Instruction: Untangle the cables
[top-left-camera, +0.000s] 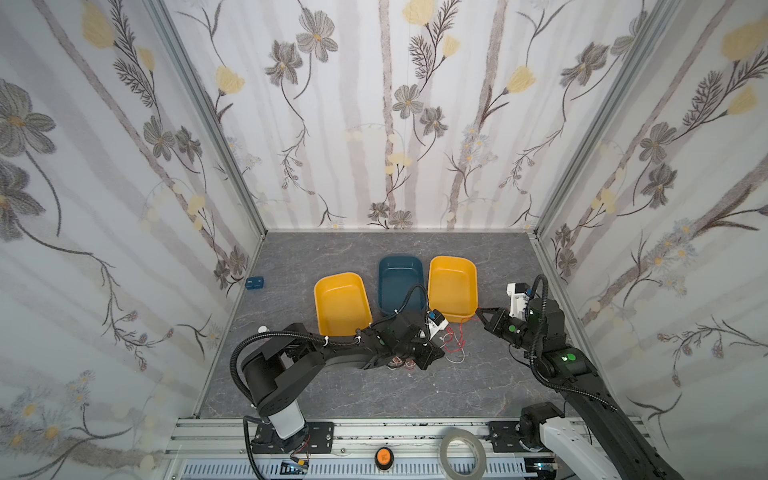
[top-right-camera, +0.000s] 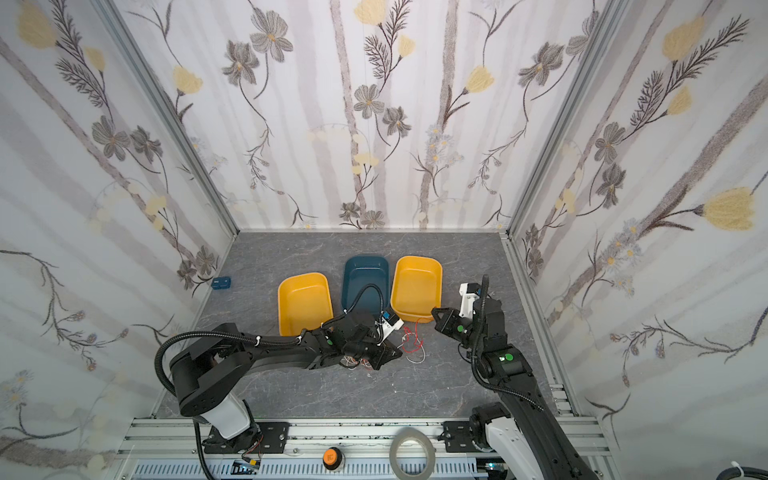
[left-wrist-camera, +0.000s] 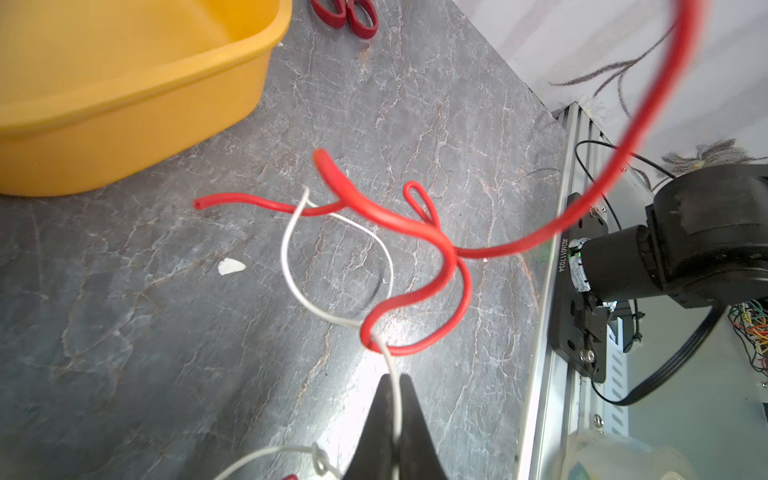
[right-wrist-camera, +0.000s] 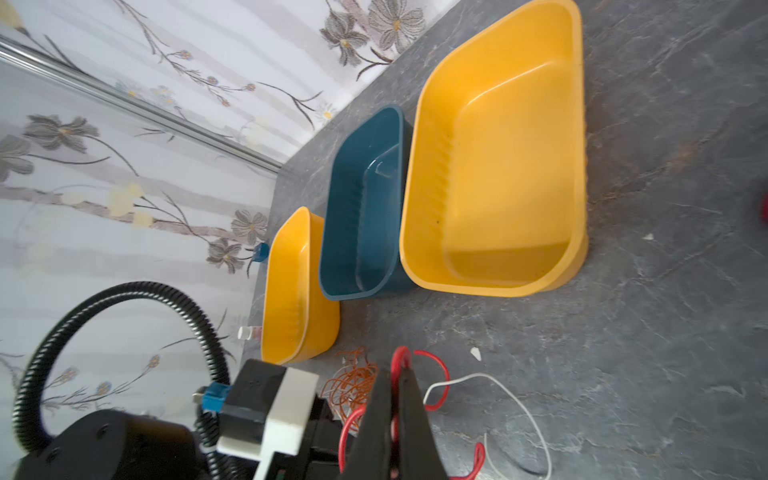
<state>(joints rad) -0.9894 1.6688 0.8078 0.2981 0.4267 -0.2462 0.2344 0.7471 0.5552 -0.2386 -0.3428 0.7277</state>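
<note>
The cables lie tangled on the grey floor in front of the trays. In the left wrist view my left gripper (left-wrist-camera: 397, 380) is shut on the white cable (left-wrist-camera: 286, 257), which loops under a thick red cable (left-wrist-camera: 415, 226). My right gripper (right-wrist-camera: 395, 372) is shut on the red cable (right-wrist-camera: 442, 368), well away from a ball of thin orange cable (right-wrist-camera: 353, 386). In both top views the left gripper (top-left-camera: 436, 353) (top-right-camera: 397, 353) sits low over the tangle (top-left-camera: 455, 345) (top-right-camera: 413, 345). The right gripper (top-left-camera: 478, 310) (top-right-camera: 433, 311) holds a red strand raised by the yellow tray's corner.
Three trays stand side by side behind the cables: yellow (top-left-camera: 318, 291), dark blue (top-left-camera: 384, 270), yellow (top-left-camera: 473, 270). A small blue box (top-left-camera: 254, 283) sits by the left wall. A tape roll (top-left-camera: 463, 453) and an orange button (top-left-camera: 383, 457) rest on the front rail.
</note>
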